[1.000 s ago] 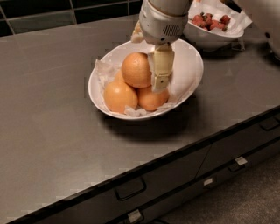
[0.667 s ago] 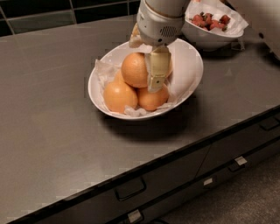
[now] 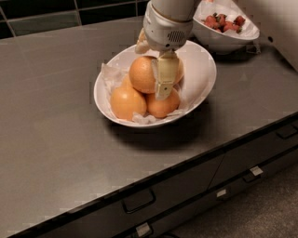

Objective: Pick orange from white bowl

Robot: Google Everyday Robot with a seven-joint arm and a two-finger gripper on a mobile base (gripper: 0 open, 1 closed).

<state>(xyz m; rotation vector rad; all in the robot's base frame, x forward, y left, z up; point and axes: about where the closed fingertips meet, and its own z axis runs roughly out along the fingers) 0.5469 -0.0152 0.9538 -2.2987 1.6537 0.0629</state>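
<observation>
Dark grey countertop (image 3: 60,139), matte, backed by black wall tile (image 3: 42,7) along the far edge.

1. Gripper (image 3: 163,79): cream-coloured, hung below a white wrist housing (image 3: 167,25), held open above the white bowl (image 3: 202,83), over the oranges. It was loose, not clenched on the fruit. The arm above the housing was cut off by the top edge.

2. Orange: topmost fruit of the pile, at the bowl's centre, resting on 2 smaller oranges (image 3: 125,103). It was round, with no long axis to read. The stem end did not show, so its facing could not be told. Its right side was hidden behind the gripper.

3. White bowl: oval rim, long axis running from near left to far right, with the far-right side standing higher. Crumpled white paper (image 3: 111,74) lined it, showing at the left wall and under the front fruit. The back rim was partly covered by the wrist housing.

4. Second white bowl (image 3: 242,37): behind and to the right, apart from the first, holding red berries (image 3: 223,22). Its left part was hidden by the arm.

5. Drawer fronts (image 3: 186,186) below the counter edge, with dark handles (image 3: 138,200), partly cut off at the bottom.
</observation>
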